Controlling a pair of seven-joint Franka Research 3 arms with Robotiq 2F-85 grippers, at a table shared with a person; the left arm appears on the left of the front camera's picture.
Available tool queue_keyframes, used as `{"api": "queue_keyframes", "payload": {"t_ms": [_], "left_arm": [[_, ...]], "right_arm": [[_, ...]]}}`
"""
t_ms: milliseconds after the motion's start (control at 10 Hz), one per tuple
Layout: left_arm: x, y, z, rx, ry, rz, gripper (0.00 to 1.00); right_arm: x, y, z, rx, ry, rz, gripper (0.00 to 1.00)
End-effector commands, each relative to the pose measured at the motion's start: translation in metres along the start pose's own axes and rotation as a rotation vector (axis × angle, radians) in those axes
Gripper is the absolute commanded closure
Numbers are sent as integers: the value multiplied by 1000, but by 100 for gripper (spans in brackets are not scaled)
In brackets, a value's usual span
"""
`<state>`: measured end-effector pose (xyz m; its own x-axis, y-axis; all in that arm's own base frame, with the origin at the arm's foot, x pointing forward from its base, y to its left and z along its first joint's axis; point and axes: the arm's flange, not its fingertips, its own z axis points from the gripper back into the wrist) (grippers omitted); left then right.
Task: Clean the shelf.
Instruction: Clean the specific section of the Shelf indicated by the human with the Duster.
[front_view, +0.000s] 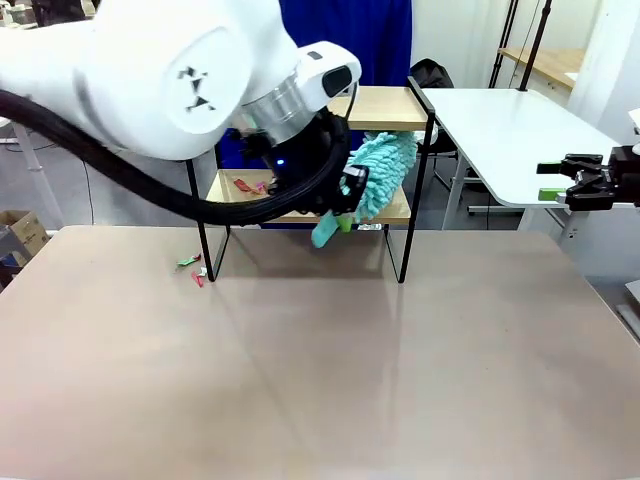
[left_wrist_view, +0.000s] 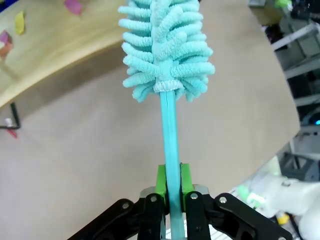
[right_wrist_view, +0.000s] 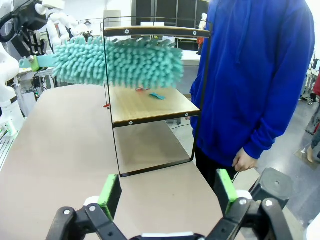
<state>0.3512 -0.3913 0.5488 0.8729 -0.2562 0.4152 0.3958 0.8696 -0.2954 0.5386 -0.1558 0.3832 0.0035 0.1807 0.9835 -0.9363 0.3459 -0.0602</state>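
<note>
The shelf stands at the table's far side, two wooden boards in a black frame. Small coloured scraps lie on its lower board, and a few more scraps lie on the table by its left leg. My left gripper is shut on the handle of a teal fluffy duster. The duster's head hangs level with the gap between the two boards, at the shelf's right part; I cannot tell if it touches wood. My right gripper is open and holds nothing, off the table's right side.
A person in a blue hoodie stands behind the shelf, one hand hanging down. A white table stands at the back right. The beige tabletop in front of the shelf is bare.
</note>
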Motion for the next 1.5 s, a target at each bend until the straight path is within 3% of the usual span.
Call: {"api": "queue_keyframes", "payload": {"t_ms": [0,500,1000,1100,1200,1400], "left_arm": [[26,-17,-19,15,-58,98,87],[38,-32,-66,19,-91,271,87],[41,-24,-100,27,-81,318,87],[44,-24,-102,17,8,231,87],[31,-16,-97,11,-51,290,87],[33,-15,-104,17,-33,277,87]], "right_arm": [[3,1,-1,3,0,6,0],[3,1,-1,3,0,6,0],[3,1,-1,3,0,6,0],[3,1,-1,3,0,6,0],[3,1,-1,3,0,6,0],[3,1,-1,3,0,6,0]]}}
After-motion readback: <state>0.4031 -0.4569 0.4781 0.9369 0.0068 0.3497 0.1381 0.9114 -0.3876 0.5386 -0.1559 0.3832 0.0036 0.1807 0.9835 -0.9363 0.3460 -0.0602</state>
